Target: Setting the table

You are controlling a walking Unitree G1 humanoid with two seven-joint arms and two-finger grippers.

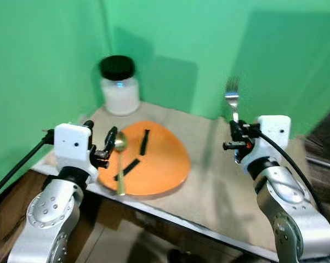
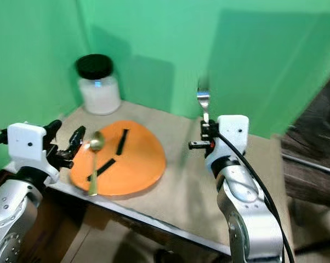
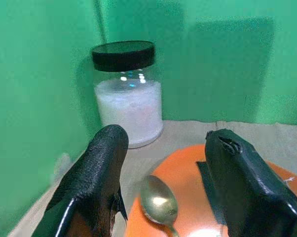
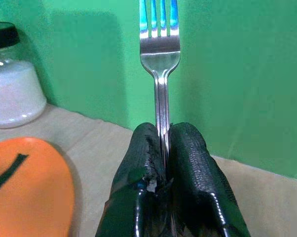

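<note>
**Right tool carries the fork upright**

Your right tool (image 1: 234,143) is clamped on the fork (image 1: 232,99), tines up, long axis vertical. The orange plate (image 1: 159,159) lies at its nine o'clock on the worktop (image 1: 220,192). Your left tool (image 3: 163,173) stands apart over the spoon (image 1: 121,159).

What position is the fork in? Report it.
Upright, off the table: the fork stands tines-up, its handle pinched in the shut right gripper.
</note>
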